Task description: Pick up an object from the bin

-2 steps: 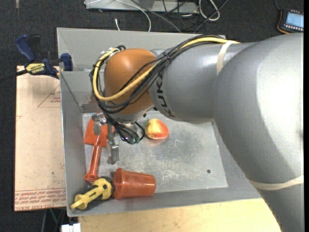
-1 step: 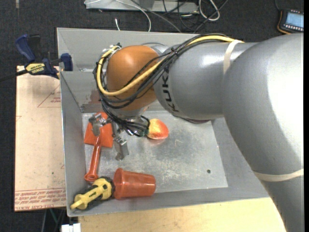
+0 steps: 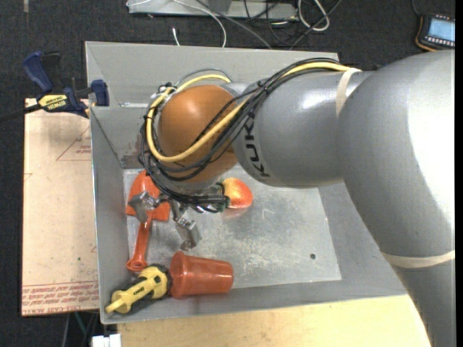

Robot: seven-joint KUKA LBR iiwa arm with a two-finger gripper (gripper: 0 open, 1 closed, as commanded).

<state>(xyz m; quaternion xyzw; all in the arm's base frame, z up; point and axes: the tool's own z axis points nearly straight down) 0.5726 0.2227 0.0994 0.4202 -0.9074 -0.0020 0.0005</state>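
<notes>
Four loose things lie about the gripper [image 3: 168,219] on the floor of the grey bin [image 3: 289,241] in the camera view. The gripper hangs low under the arm's orange wrist cover [image 3: 192,132], which is wrapped in yellow and black cables [image 3: 160,166]. Its two metal fingers [image 3: 187,231] stand spread apart with nothing between them. Closest to it is an orange long-handled scoop [image 3: 139,244]. The scoop's broad end lies under or against the finger on the view's left, though I cannot tell whether they touch, and its handle runs away below the gripper toward the near wall. Just beside the gripper on the view's right, partly hidden by the wrist, sits a rounded red-and-yellow fruit [image 3: 240,194]. Below the gripper, clear of the fingers, a red-orange cup [image 3: 204,275] lies on its side. Against the cup's wider end, farther from the gripper and toward the view's lower left, lies a yellow and black toy tool [image 3: 136,290].
</notes>
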